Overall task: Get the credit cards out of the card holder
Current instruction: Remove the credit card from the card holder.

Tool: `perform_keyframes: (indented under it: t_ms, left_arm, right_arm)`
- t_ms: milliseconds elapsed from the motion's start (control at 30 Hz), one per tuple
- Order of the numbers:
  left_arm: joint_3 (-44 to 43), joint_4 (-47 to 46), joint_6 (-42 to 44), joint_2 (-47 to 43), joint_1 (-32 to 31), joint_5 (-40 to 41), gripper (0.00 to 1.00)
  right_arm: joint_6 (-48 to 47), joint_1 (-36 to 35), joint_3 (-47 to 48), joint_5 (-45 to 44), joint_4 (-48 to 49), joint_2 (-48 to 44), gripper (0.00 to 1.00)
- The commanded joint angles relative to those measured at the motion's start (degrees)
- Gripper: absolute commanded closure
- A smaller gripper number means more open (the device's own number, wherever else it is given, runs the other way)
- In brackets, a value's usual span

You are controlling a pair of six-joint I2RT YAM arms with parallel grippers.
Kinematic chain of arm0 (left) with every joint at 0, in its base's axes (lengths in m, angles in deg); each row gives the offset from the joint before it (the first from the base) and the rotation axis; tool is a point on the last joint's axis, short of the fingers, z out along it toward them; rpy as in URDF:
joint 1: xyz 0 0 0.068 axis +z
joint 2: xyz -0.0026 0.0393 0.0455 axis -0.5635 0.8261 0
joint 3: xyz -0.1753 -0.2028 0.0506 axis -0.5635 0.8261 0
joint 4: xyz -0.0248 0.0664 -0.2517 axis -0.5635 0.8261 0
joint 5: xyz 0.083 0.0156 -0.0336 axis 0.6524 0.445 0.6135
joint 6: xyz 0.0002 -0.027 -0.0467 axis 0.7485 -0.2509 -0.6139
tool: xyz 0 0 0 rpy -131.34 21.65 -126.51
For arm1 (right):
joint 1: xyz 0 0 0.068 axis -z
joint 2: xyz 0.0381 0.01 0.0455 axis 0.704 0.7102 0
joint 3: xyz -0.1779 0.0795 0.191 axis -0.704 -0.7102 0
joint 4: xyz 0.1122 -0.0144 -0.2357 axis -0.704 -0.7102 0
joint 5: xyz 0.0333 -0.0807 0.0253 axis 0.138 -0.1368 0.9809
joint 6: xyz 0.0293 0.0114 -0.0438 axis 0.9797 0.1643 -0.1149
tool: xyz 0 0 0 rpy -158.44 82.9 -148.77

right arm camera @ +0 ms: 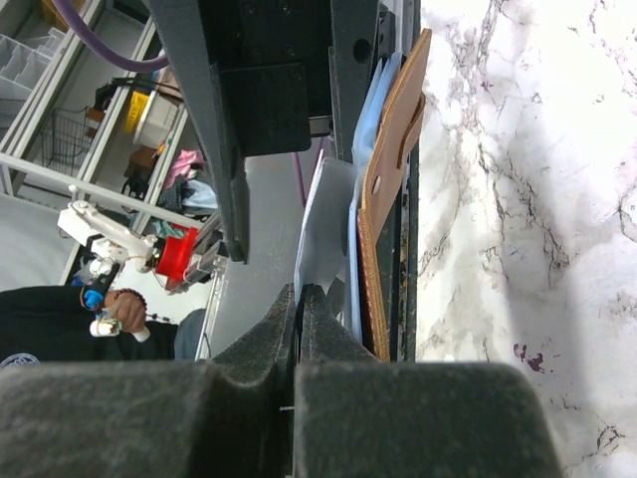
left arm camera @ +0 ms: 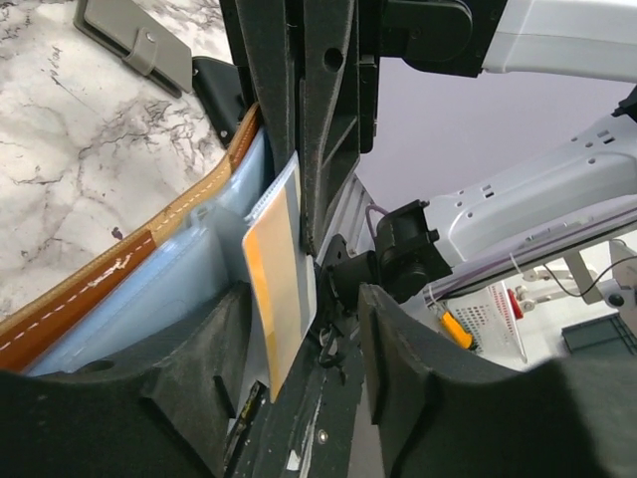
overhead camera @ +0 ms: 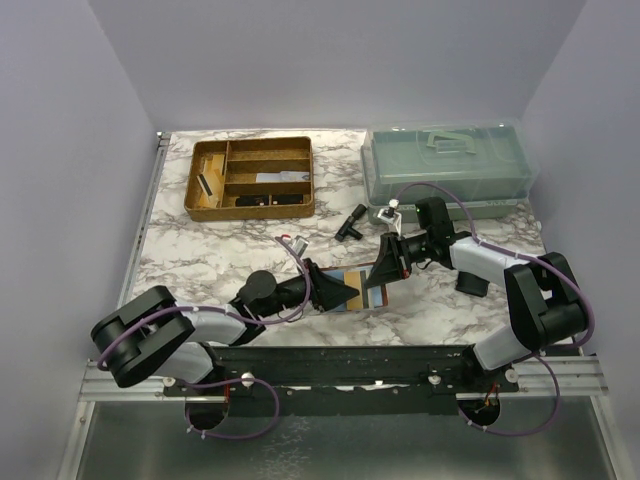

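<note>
Card holder (overhead camera: 357, 277) held up above counter's (overhead camera: 200, 260) near edge. Left hand (left arm camera: 309, 388) standing spread by orange card (left arm camera: 274, 289); right hand (right arm camera: 299, 329) pressing together. Needing square pinch, straight pull along pocket.

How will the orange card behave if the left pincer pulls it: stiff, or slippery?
Probably stiff: the orange card juts straight from the card holder, unbent. Its smooth face might slip. Seemingly thin, so likely light.

Left arm (overhead camera: 215, 322) and right arm (overhead camera: 480, 258) — black joints, pale grey links — trail purple cables (overhead camera: 432, 186).
</note>
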Motion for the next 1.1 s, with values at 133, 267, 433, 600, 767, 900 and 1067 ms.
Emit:
perform_keyframes:
  t_ms: [133, 267, 433, 600, 767, 900, 1067]
  left_arm:
    - [-1.0, -0.1, -0.4, 0.8, 0.4, -1.8, 0.89]
    - [1.2, -0.1, -1.5, -1.3, 1.2, -0.9, 1.0]
    - [4.3, 0.1, -2.5, -5.6, 3.3, -1.1, 1.0]
    - [5.6, 1.5, -2.8, -8.5, 4.6, -2.2, 1.0]
    - [6.2, 1.9, -3.0, -9.0, 5.6, -3.4, 1.0]
    - [7.8, 4.6, -4.2, -11.7, 9.0, -3.8, 1.0]
    - [8.1, 16.9, -4.4, -20.3, 13.3, -2.2, 1.0]
  right_arm:
    - [-0.5, 0.0, -0.3, 2.4, 1.1, -0.3, 1.0]
    - [-0.6, 0.0, -0.1, 0.9, 0.6, -0.3, 1.0]
    - [-0.7, 0.1, -0.2, -0.2, 0.5, -0.9, 1.0]
    - [-0.6, 0.2, -0.2, -0.1, 0.5, -0.6, 1.0]
    - [-0.9, 0.4, -0.3, -1.1, 0.5, -0.8, 1.0]
    - [-3.1, 1.0, 0.4, -5.7, -2.0, -0.9, 1.0]
    - [-5.6, 1.2, 1.4, -11.8, -5.7, 1.0, 1.0]
